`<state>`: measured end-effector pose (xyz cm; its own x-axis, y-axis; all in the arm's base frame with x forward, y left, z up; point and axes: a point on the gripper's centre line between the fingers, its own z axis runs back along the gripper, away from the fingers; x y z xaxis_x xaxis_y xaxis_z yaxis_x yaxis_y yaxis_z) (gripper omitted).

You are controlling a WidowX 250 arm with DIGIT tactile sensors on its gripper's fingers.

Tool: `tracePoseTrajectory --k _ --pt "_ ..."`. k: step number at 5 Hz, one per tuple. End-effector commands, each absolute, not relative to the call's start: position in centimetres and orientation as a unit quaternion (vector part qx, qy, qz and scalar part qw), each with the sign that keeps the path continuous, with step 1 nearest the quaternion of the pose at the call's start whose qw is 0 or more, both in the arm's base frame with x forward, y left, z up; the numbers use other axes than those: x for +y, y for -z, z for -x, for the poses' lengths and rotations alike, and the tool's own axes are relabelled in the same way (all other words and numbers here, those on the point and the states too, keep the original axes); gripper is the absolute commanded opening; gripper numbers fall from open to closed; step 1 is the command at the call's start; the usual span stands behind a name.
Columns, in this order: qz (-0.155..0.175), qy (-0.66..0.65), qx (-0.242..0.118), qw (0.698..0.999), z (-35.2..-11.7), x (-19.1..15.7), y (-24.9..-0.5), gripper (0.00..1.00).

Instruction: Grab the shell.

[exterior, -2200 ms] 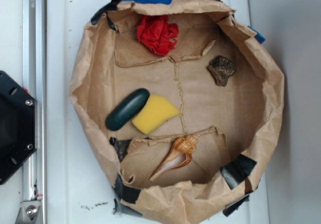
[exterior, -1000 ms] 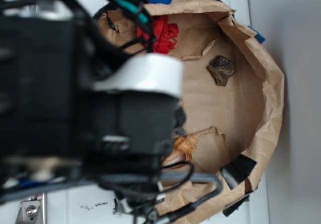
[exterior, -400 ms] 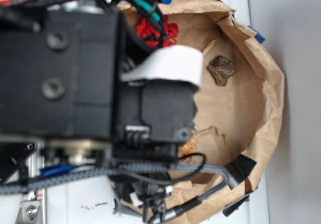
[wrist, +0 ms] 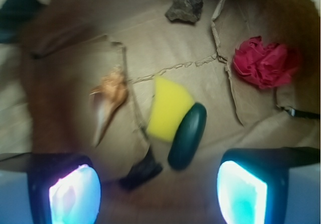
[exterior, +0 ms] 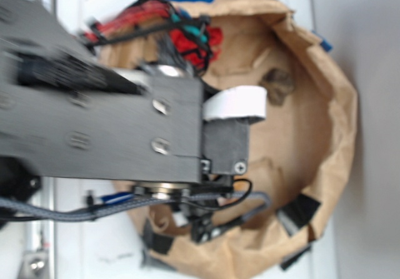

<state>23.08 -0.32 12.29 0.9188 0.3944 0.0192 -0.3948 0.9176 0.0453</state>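
The shell point(wrist: 108, 99), orange-brown with a long pale point, lies blurred on the brown paper floor in the wrist view, left of centre. My gripper point(wrist: 158, 196) hangs above the bin, open and wide, with nothing between its fingers point(wrist: 75, 194). The shell sits above and slightly right of the left finger in that view, well apart from it. In the exterior view my arm point(exterior: 125, 129) covers most of the shell.
A yellow sponge point(wrist: 169, 107) and a dark green oblong object point(wrist: 187, 135) lie touching beside the shell. A dark brown rock point(wrist: 185, 7) and red crumpled cloth point(wrist: 263, 62) lie farther off. Black tape point(wrist: 142, 172) marks the floor. Tall paper walls point(exterior: 334, 122) ring the bin.
My arm has swung in over the bin from the left and now hides most of the shell, and the sponge and green object in the exterior view. The objects themselves have not moved.
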Motion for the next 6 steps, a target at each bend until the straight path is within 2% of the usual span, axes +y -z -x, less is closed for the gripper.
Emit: tracePoseTrajectory --k 1,2,3,4,6 --pt "-0.005 -0.205 -0.076 0.976 -23.9 0.0 -10.5 1.0" --pt "-0.026 -0.229 -0.074 0.97 -24.1 -0.9 -9.8 1.0" --pt "-0.024 -0.24 -0.056 0.969 -24.6 -1.1 -10.0 1.0" --pt "-0.002 -0.258 -0.049 0.965 -24.5 -1.8 -10.4 1.0" --pt "0.061 -0.285 -0.068 0.954 -23.8 -3.0 -10.7 1.0"
